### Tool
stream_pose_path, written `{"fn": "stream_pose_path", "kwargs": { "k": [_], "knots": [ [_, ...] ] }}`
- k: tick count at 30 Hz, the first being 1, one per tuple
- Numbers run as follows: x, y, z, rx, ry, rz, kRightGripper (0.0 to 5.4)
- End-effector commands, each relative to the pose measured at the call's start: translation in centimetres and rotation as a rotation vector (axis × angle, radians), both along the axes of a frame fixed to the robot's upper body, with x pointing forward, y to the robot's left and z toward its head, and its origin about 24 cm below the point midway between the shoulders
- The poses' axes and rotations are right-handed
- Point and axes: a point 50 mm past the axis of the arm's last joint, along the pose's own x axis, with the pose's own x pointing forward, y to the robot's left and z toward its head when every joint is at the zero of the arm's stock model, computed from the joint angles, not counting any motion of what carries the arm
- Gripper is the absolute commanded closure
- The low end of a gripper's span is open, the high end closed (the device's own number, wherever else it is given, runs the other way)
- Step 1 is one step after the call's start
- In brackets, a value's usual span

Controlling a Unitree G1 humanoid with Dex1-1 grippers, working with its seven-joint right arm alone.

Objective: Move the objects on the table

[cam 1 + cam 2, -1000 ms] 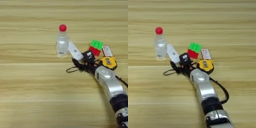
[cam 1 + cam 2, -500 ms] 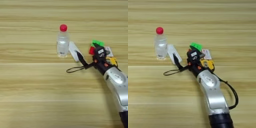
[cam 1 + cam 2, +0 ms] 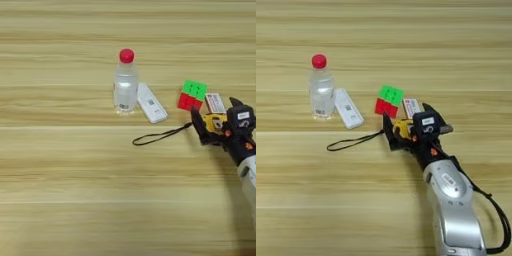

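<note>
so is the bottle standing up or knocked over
Standing up. The bottle rests on its base on the table, red cap on top, with the white device lying flat beside it.

Red-capped clear bottle (image 3: 125, 85), red-green cube (image 3: 192, 95), white device (image 3: 151, 102).

Two head cameras look down — sharing the table (image 3: 60, 200).

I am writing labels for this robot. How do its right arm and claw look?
The right arm is a rounded silver shell with a small white sticker and a black cable looping beside it. The claw is black, with two pointed fingers, a white label on top and small orange marks.
</note>
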Motion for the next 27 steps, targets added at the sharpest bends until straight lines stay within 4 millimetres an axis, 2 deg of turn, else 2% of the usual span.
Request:
{"fn": "stream_pose_path", "kwargs": {
  "k": [1, 7, 20, 27],
  "knots": [
    [1.0, -0.3, 0.1, 0.015, -0.025, -0.033, 0.05],
    [1.6, -0.6, -0.8, 0.033, 0.009, -0.059, 0.05],
    [1.9, -1.0, -1.0, 0.018, 0.005, -0.084, 0.05],
    [1.6, -1.3, -0.1, -0.011, -0.029, -0.093, 0.05]
  ]
}}
